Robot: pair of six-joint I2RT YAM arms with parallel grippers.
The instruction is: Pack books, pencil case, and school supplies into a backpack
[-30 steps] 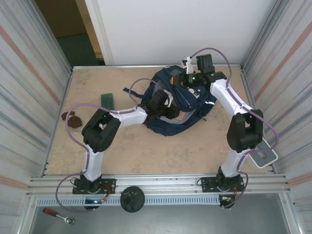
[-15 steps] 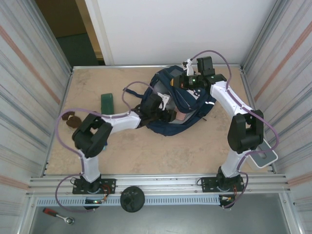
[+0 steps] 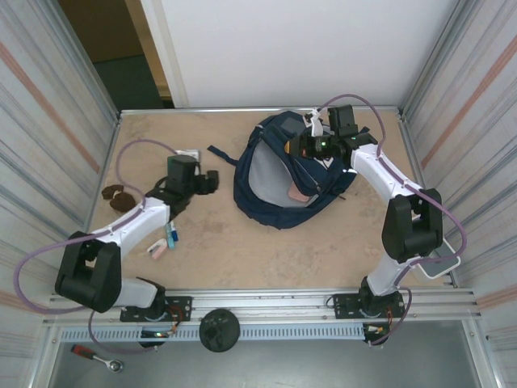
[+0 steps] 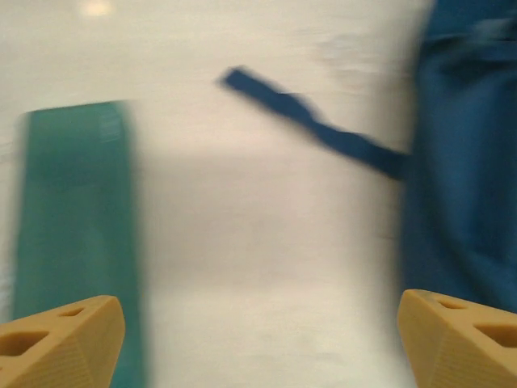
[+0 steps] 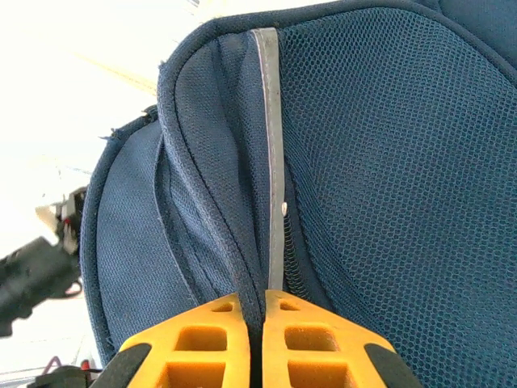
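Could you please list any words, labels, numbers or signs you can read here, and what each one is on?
None can be read.
The backpack shows no legible writing from above, and up close its fabric is plain mesh.
The green flat object is blurred, with no readable marks.

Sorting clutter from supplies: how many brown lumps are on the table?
2: one brown lump at the table's left edge, the second lump beside it, nearer the arm bases. The left arm could hide more.
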